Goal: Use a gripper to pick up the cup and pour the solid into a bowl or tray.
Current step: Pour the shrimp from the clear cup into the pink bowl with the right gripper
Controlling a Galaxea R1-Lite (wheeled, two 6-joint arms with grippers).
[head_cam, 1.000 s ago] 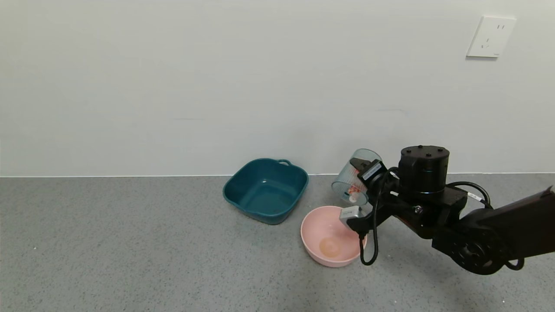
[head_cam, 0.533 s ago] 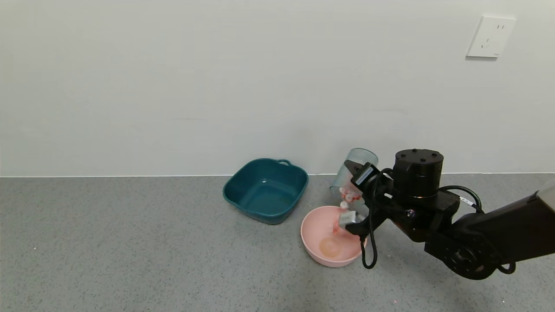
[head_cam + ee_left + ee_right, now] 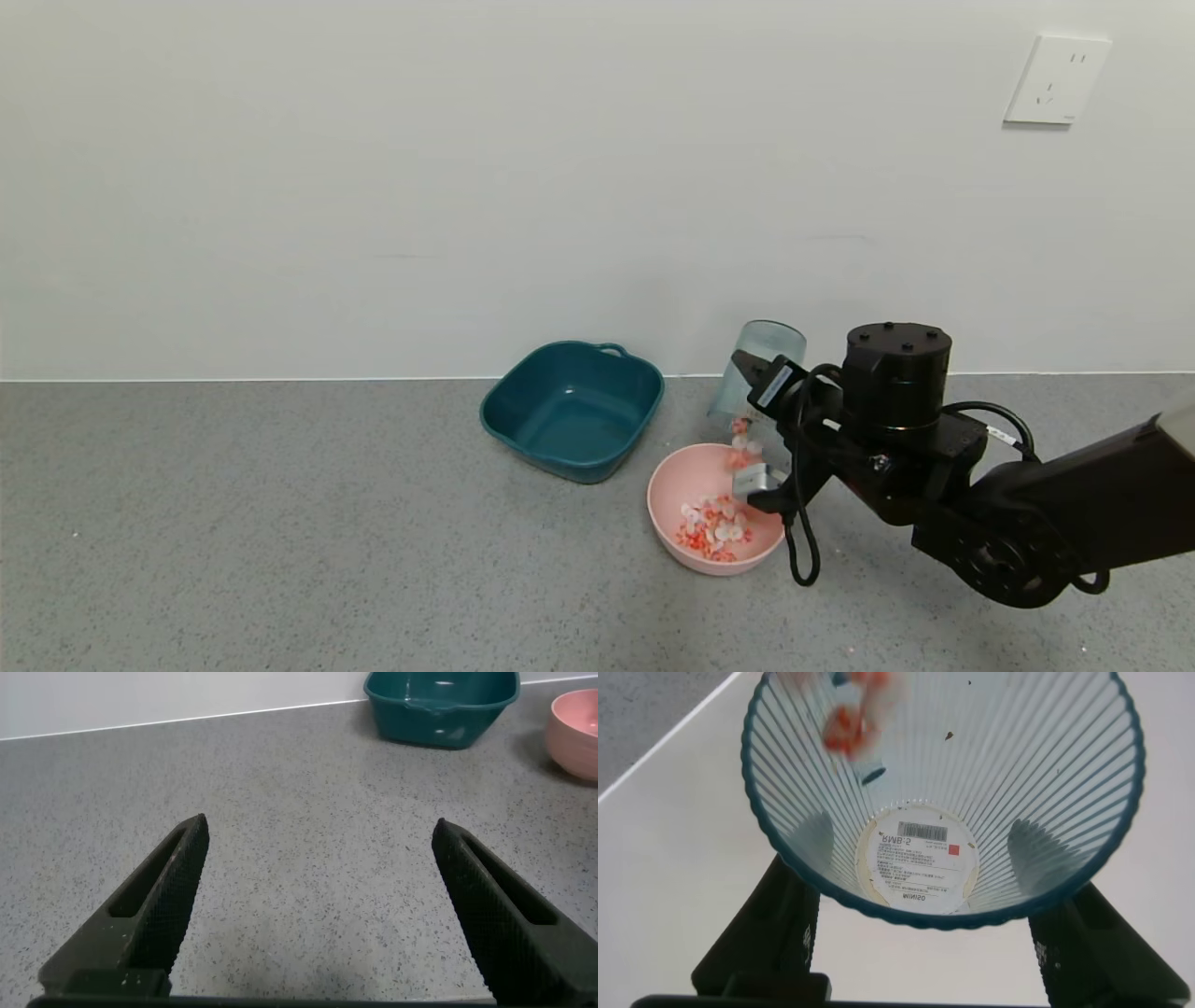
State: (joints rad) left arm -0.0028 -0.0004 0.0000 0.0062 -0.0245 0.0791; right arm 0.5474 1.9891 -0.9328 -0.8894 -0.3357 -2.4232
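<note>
Head view: the right gripper point(image 3: 764, 425) is seen at about 4 o'clock in the scene, reaching in from the right edge over the grey tabletop point(image 3: 280, 523). Its jaws are closed on the cup point(image 3: 758, 383), which is tipped steeply, base up toward the wall point(image 3: 467, 187) and mouth down over the far rim of the bowl point(image 3: 668, 509). A few pieces of the solid point(image 3: 714, 530) are caught in the air just under the cup's mouth, and a pink, red and white heap of them lies in the bowl's bottom. The bowl stands on the tabletop just below and slightly left of the gripper. A teal tub point(image 3: 572, 408) is set at 10 o'clock from the bowl, near it but apart, close to the wall. A white socket point(image 3: 1057, 78) is mounted on the wall at upper right. In the right wrist view the cup point(image 3: 938, 793) is looked into from its mouth: ribbed translucent walls, a barcode label point(image 3: 920, 854) seen through the base, and a few blurred red pieces point(image 3: 850, 728) near the rim; the black jaws are seen at either side of the cup, pressed to it. In the left wrist view the left gripper point(image 3: 322, 905) is held well above bare tabletop point(image 3: 308, 831), its jaws spread wide with nothing between them; the tub point(image 3: 439, 705) and an edge of the bowl point(image 3: 575, 733) are visible well beyond it.
</note>
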